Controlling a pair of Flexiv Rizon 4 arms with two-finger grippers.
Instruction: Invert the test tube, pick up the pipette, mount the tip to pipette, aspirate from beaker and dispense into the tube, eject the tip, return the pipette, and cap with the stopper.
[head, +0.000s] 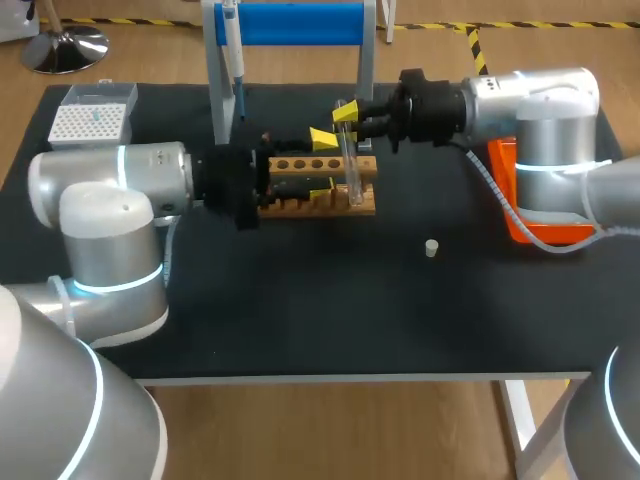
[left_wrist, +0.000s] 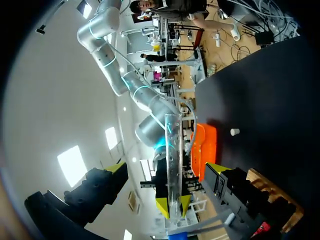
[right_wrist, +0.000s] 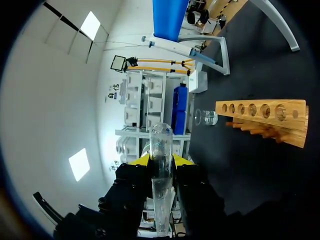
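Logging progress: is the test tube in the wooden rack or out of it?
Out. The right gripper is shut on the test tube, and the right wrist view shows the wooden rack lying apart from it.

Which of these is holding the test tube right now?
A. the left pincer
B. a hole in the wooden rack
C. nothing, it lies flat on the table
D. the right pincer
D: the right pincer has both yellow tips pressed against the test tube from two sides, while the left pincer stands open with its tips wide apart.
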